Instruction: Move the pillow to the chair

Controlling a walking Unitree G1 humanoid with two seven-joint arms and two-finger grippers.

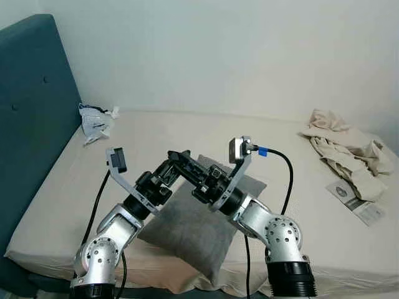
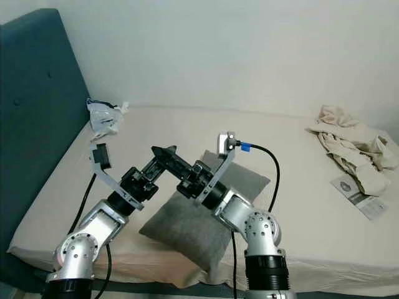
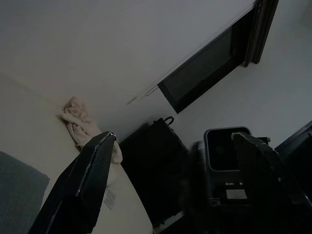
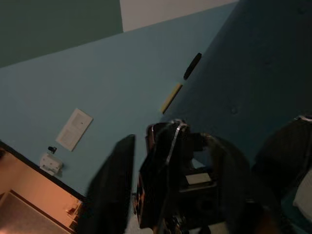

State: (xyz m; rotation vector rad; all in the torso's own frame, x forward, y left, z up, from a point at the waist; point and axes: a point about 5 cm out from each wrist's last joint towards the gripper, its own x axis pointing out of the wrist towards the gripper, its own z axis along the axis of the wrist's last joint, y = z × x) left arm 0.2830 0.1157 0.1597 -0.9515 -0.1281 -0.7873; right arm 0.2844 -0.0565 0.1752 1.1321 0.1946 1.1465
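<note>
- The grey pillow (image 1: 199,218) lies at the near edge of the bed (image 1: 280,156), one corner hanging slightly past the mattress edge; it is the landmark here.
- By the pillow's far left edge, the left gripper (image 1: 181,159) and right gripper (image 1: 198,179) cross over each other. Both look raised off the fabric rather than pressing it, probably poised to take the pillow from two sides.
- The left gripper's fingers (image 3: 83,180) are spread wide with nothing between them; the right gripper's fingers (image 4: 112,190) also stand apart, empty.
- Beyond the pillow to its right lies a crumpled beige cloth (image 1: 349,149), with a leaflet (image 1: 361,202) beside it.
- Beyond the pillow to its left, a crinkled plastic bag (image 1: 96,124) rests against the teal headboard (image 1: 31,112).
</note>
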